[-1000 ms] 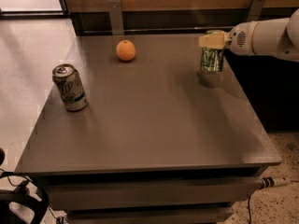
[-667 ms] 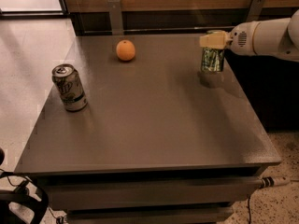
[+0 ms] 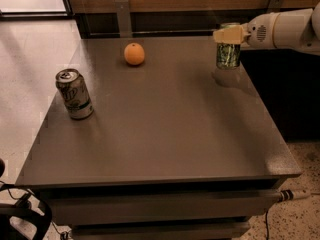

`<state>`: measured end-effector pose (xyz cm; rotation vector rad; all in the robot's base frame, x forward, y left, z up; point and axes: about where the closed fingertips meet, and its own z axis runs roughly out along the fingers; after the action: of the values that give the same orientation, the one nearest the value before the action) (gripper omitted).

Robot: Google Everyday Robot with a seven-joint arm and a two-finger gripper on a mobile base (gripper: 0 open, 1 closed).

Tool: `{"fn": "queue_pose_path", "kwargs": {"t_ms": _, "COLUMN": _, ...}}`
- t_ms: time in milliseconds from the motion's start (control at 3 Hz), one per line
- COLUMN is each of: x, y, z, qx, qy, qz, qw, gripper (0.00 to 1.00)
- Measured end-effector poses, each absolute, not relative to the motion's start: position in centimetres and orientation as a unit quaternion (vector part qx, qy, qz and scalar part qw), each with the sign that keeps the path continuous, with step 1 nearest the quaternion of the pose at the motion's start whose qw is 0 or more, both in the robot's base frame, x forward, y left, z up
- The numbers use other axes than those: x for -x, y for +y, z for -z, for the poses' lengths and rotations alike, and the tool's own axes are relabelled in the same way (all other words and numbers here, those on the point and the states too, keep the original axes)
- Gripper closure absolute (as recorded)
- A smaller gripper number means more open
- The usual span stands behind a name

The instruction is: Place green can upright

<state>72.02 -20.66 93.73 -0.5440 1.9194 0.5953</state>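
Grips the green can (image 3: 228, 55) by its top with the claw (image 3: 228, 34), upright, maybe just above the counter (image 3: 165, 134) by the far right edge. Far from the orange (image 3: 134, 54) and pale can (image 3: 74, 94).

We can read no word, number or brand anywhere. The pale can (image 3: 75, 95) standing at the left of the surface (image 3: 165, 129) carries green lettering on its side, but we cannot make out the letters. The green can (image 3: 228, 57) shows only mottled lighter markings, nothing legible. It is upright at the far right of the surface, its top clasped by the hand (image 3: 229, 34).
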Motion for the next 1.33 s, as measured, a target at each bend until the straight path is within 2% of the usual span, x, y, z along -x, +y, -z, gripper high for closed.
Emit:
{"fn": "queue_pose_path", "kwargs": {"t_ms": 333, "x": -72.5, "y": -21.0, "z": -94.6, "qx": 0.264, "qy": 0.773, "qz": -0.255, "qw": 0.517, "gripper": 1.0}}
{"fn": "queue_pose_path", "kwargs": {"t_ms": 1333, "x": -67.9, "y": -20.5, "z": -94.2, "qx": 0.314, "qy": 0.7, "qz": -0.296, "qw": 0.569, "gripper": 1.0}}
